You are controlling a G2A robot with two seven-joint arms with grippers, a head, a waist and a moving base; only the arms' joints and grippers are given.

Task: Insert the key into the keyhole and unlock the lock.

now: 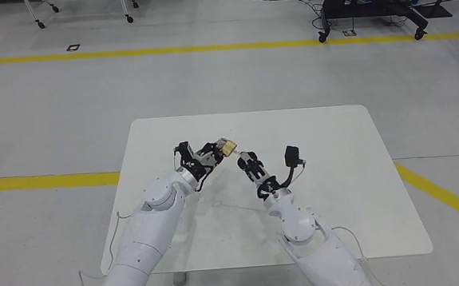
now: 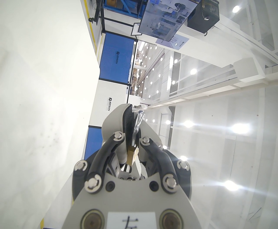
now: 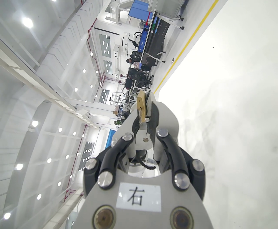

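A brass padlock (image 1: pixel 227 147) hangs above the middle of the white table (image 1: pixel 336 183). My left gripper (image 1: pixel 216 151) is shut on it. In the left wrist view the shiny shackle (image 2: pixel 138 121) sits between the dark pads of the left gripper (image 2: pixel 133 113), and part of the brass body (image 2: pixel 131 155) shows in the gap lower down. My right gripper (image 1: pixel 245 159) is just right of the lock, closing on a small key (image 3: pixel 142 116). The key's tip meets the padlock's (image 3: pixel 140 101) end face. How deep it sits is hidden.
Both grippers are held in the air over the table's centre. The tabletop around them is bare white. Grey floor with yellow lines (image 1: pixel 207 46) surrounds the table. Wheeled racks (image 1: pixel 372 5) stand far behind.
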